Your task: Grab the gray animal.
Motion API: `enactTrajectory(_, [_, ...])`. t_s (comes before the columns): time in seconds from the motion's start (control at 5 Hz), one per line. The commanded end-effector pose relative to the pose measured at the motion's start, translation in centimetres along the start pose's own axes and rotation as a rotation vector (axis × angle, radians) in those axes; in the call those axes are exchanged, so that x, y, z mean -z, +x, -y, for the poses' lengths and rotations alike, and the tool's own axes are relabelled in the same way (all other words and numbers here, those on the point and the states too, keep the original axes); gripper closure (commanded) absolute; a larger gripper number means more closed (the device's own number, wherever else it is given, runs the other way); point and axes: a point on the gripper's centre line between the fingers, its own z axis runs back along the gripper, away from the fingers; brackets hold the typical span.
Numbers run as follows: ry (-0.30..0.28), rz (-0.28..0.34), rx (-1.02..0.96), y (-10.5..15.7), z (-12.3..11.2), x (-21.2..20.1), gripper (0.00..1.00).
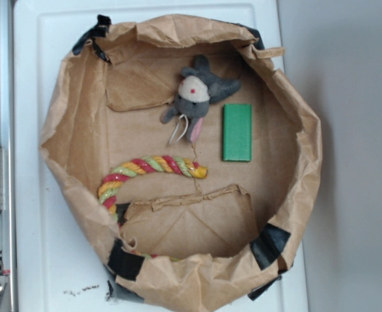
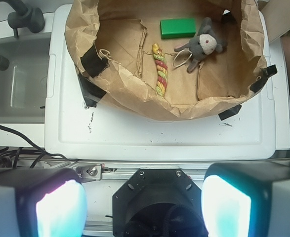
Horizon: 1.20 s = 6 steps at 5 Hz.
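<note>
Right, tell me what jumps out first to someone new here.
A crumpled brown paper bag rolled into a bowl fills the white tray. Inside lie a gray animal near the far wall, a green block beside it, and a red-yellow-green rope curving below. The gripper sits outside the bag, open.

Inside a crumpled brown paper enclosure [image 1: 73, 123], the gray animal [image 1: 199, 96] lies just beside a green block [image 1: 237, 132], with a red-yellow-green rope [image 1: 145, 172] curving below them

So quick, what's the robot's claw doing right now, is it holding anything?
Gripper: open, jaws spread wide apart and holding nothing; the gray animal lies untouched in the paper bag.
</note>
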Motion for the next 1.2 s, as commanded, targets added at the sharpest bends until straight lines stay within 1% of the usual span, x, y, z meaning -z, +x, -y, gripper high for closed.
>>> enactTrajectory(0.0, [0.0,0.0,0.0,0.0,0.0,0.0,0.0])
enactTrajectory(0.2, [-0.002,0.014,-0.133,3.7,2.2,1.2,0.0])
enactTrajectory(0.4, [-0.083,0.048,-0.389,7.5,2.8,2.7,0.0])
enactTrajectory(0.6, [-0.116,0.186,-0.628,10.9,0.9,3.8,0.0])
enactTrajectory(1.0, [-0.116,0.186,-0.628,10.9,0.9,3.8,0.0])
